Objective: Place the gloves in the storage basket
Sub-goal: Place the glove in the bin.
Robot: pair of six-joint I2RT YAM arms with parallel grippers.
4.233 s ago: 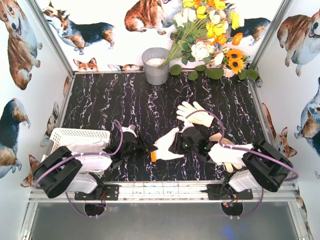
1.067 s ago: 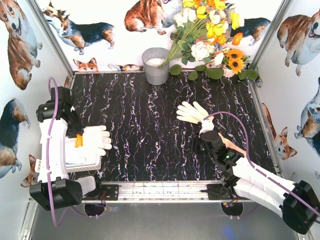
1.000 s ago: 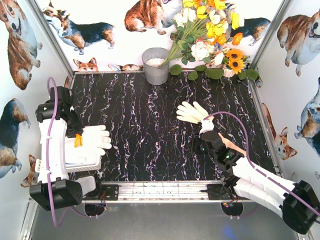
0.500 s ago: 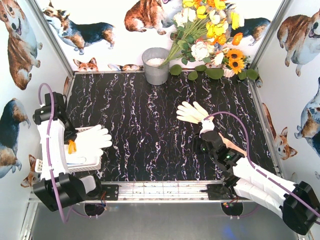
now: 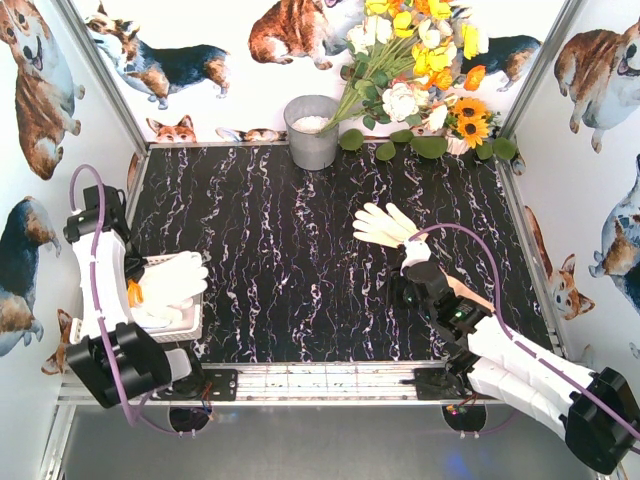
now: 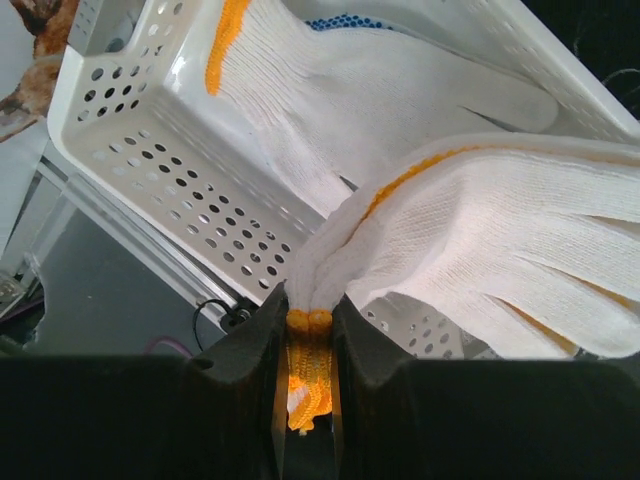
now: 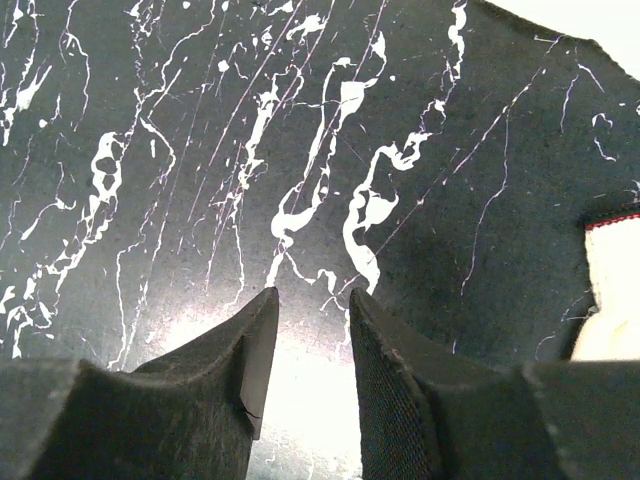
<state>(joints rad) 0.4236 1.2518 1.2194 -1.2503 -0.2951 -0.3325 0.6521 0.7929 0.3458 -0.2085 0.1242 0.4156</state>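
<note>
Your left gripper (image 6: pixel 308 335), clamped tight on the glove (image 6: pixel 470 230) cuff, has brought it over the storage basket (image 6: pixel 140 150) just beneath; release comes next.

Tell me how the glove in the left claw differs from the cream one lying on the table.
The held glove is white with an orange cuff; the table glove looks cream-yellow. The held glove is pinched at its cuff by the left gripper over the storage basket; the table glove lies flat, ungripped. Both are limp gloves.
</note>
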